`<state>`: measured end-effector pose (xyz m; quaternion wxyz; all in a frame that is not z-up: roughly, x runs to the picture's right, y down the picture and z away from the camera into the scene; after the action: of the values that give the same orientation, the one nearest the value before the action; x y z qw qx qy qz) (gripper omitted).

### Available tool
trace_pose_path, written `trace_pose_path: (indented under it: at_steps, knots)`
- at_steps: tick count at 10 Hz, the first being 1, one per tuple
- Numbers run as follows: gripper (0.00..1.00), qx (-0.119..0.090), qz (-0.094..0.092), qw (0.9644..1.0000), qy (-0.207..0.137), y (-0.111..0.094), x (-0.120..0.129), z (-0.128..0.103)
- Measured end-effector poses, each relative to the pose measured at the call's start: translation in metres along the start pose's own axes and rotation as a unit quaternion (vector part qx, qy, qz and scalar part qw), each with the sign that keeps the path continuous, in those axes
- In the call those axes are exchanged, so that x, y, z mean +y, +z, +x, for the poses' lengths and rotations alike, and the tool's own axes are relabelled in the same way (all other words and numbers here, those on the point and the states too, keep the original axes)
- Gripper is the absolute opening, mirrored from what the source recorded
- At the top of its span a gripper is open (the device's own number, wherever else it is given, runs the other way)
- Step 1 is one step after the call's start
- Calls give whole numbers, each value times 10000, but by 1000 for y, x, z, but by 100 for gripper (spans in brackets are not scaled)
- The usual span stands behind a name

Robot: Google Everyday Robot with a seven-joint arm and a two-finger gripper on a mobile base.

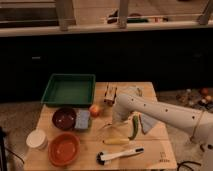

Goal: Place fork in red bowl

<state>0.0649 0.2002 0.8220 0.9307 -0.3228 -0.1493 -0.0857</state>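
Silvery fork right by the fingers (mid-table, contact unclear)

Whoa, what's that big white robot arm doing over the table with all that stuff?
The robot's white arm reaches in from the right over the wooden table. Its gripper hangs low near the middle, just left of the green pepper. The little silvery fork is right by the gripper, but I can't tell whether it's being held; it is not in the red bowl yet. That bowl sits at the front left, next to the white cup.
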Motion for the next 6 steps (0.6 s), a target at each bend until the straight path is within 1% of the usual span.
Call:
trace_pose_path:
  at_steps: [2,6]
  knots:
    - [0,21,95,9999,36,-9,0,2]
    - [0,66,344,9994,75,-32,3,3]
